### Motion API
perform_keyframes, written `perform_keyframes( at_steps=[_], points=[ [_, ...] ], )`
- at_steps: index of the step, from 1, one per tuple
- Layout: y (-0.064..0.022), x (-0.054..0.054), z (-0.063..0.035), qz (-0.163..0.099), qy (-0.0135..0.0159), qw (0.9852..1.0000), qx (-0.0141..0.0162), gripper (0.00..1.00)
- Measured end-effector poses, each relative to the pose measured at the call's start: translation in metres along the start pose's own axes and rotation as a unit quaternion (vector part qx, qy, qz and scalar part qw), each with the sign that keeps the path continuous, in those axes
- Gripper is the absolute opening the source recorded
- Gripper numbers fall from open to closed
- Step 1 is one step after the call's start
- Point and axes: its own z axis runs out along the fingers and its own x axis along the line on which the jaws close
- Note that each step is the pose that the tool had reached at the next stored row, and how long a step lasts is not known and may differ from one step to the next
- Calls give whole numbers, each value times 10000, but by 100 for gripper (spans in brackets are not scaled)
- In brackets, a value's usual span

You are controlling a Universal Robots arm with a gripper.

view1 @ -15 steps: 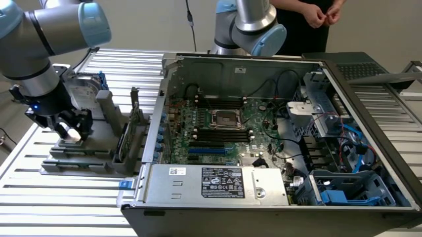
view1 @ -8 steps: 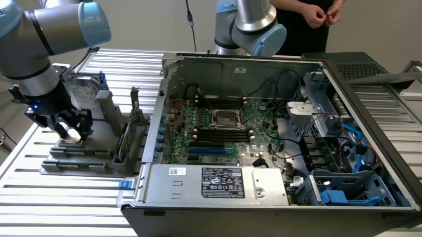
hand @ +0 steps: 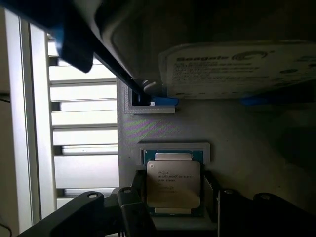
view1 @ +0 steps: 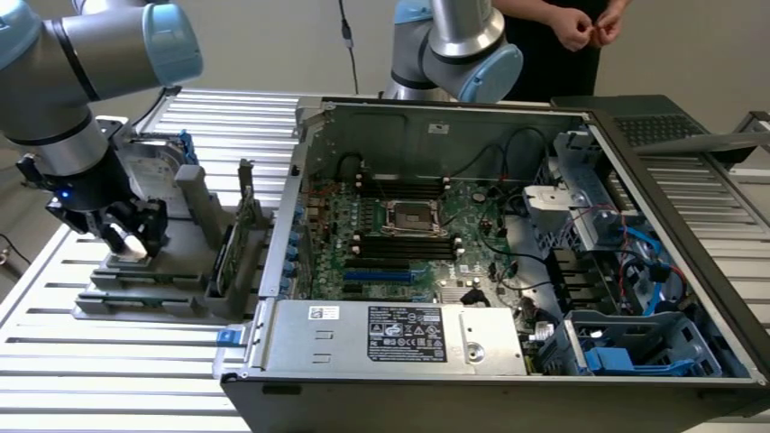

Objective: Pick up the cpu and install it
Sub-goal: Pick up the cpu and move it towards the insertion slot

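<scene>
The cpu, a small square chip with a silver-grey face, lies flat in a recess of the grey fixture. My gripper is low over it and open, with one dark finger on one side of the chip and one on the other side. Both stand close to its edges; I cannot tell whether they touch. In the exterior view my gripper is down at the grey fixture on that view's left. The metal-framed socket sits on the motherboard in the open computer case.
An upright silver hard drive with a blue bracket stands just behind my gripper, seen close as the hard drive. A second arm hangs behind the case. A person stands at the back. The slatted metal table surrounds the fixture.
</scene>
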Motion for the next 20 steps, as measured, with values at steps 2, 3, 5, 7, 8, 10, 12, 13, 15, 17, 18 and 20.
perform_keyframes(
  at_steps=[2, 3, 5, 7, 8, 10, 12, 13, 15, 17, 18, 20],
  points=[
    [0, 0, -3, 0, -1, 10000, 0, 55],
    [0, 0, -7, 0, 0, 10000, 0, 55],
    [1, 1, -23, 0, 1, 10000, 0, 55],
    [3, 2, -61, 1, 0, 10000, 0, 55],
    [4, 3, -97, 0, 1, 10000, 0, 55],
    [8, 6, -183, 0, 0, 10000, 0, 55],
    [13, 8, -277, 0, 0, 10000, -1, 55],
    [14, 9, -320, 0, 0, 10000, 0, 55],
    [18, 12, -411, 0, 0, 10000, 0, 55],
    [22, 15, -504, 0, 0, 10000, 0, 55],
    [24, 16, -547, 0, 0, 10000, 0, 55],
    [28, 19, -640, 0, 0, 10000, 0, 55]
  ],
)
